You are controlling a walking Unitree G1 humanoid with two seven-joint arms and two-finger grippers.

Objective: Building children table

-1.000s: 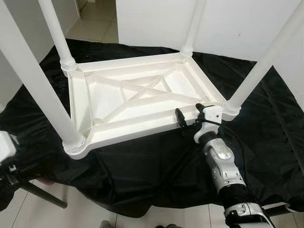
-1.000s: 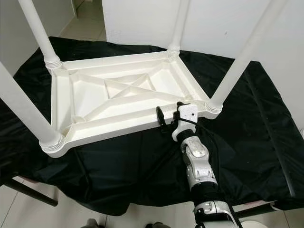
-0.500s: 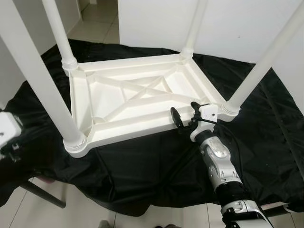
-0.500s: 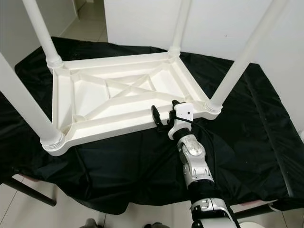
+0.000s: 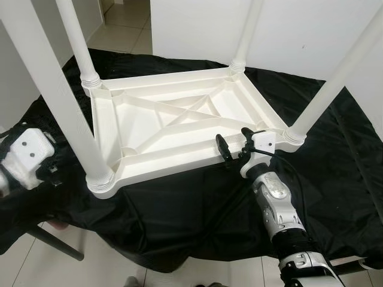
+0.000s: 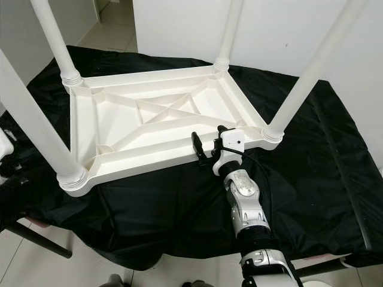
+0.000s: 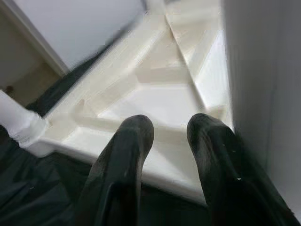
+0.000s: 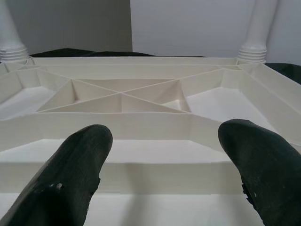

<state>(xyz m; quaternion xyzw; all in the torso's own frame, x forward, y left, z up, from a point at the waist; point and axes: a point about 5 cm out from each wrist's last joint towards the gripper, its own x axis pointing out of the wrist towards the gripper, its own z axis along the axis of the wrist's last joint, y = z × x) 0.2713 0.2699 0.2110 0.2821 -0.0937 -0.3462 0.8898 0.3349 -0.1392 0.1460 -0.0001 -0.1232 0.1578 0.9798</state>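
Since the earlier frames, the left gripper (image 5: 51,170) had come up from the near left corner of the view to stand just beside the table's near left leg; the right gripper (image 5: 233,146) had stayed at the near rim.

Item 1. Black cloth sheet (image 5: 335,179), crumpled, spread over a low support and carrying everything else; white tiled floor (image 5: 119,266) showed past its near edge.

Item 2. White plastic children's table (image 5: 173,128), upturned, its top face down at the middle of the black cloth sheet, its ribbed underside with crossed braces facing up. Four round white plastic legs stood upright in the corner sockets: near left leg (image 5: 60,101), far left leg (image 5: 75,39), far right leg (image 5: 246,33), near right leg (image 5: 338,75).

Item 3. Right silver arm (image 5: 278,209), reaching from the near edge of the sheet to the table's near rim, close to the near right leg. Its two black fingers (image 8: 70,179) were spread wide, one on each side of a stretch of the rim, gripping nothing that could be seen.

Item 4. Left gripper, with a white housing (image 5: 27,152), at the left edge of the sheet. Its two black fingers (image 7: 122,165) were a little apart with nothing between them, pointing at the table's rim beside the near left leg.
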